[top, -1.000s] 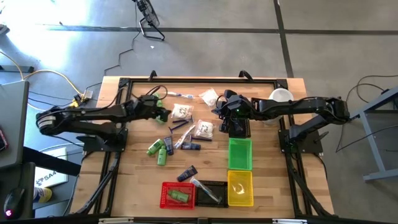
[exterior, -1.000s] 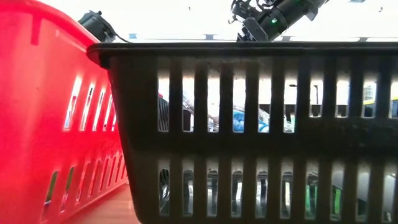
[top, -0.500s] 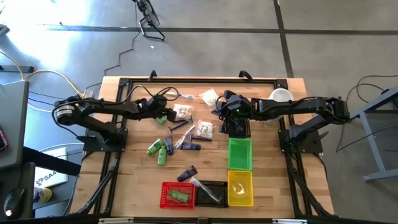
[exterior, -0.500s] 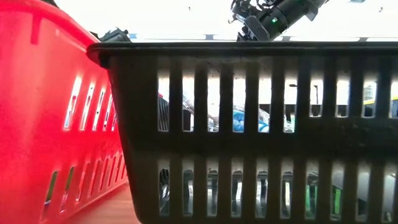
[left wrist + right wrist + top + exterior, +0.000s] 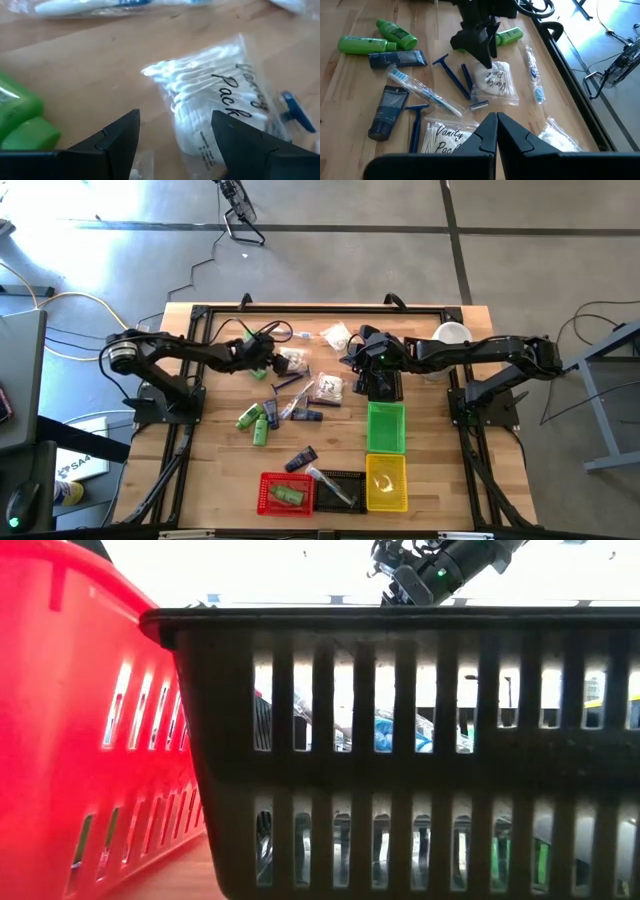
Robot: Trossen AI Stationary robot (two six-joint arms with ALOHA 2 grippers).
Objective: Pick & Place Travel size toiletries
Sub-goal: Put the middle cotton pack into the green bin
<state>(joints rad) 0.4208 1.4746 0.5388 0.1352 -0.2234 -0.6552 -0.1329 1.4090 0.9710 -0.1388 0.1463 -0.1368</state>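
Observation:
The travel size toiletries lie loose on the wooden table: green bottles (image 5: 255, 420), navy tubes (image 5: 300, 458), blue razors (image 5: 451, 75), wrapped toothbrushes (image 5: 422, 90) and white cotton-swab packets. My left gripper (image 5: 175, 132) is open and tilts down over one packet (image 5: 210, 95), with a finger on either side of its near end; a green bottle (image 5: 20, 120) lies beside it. The right wrist view shows that gripper (image 5: 482, 47) just above the packet (image 5: 495, 80). My right gripper (image 5: 496, 130) hangs shut above the table's middle (image 5: 362, 352), with nothing in it. My left gripper comes at the swab packet's end (image 5: 187, 135) slanting down from the table's left, its fingers (image 5: 117, 137) open on either side of it. Whether they touch the packet I cannot tell. The packet lies flat on the table.
Near the front edge stand a red basket (image 5: 268, 502) holding a green bottle, a black basket (image 5: 345, 476) and a yellow basket (image 5: 386, 502). A green basket (image 5: 386, 442) and another black basket (image 5: 382, 385) line up behind. A white cup (image 5: 452, 333) is at the far right.
My left gripper has gone down and toward the table's right, closer to the swab packet, and has stayed open. In the low view it has sunk out of sight behind the baskets. The toiletries have kept their places.

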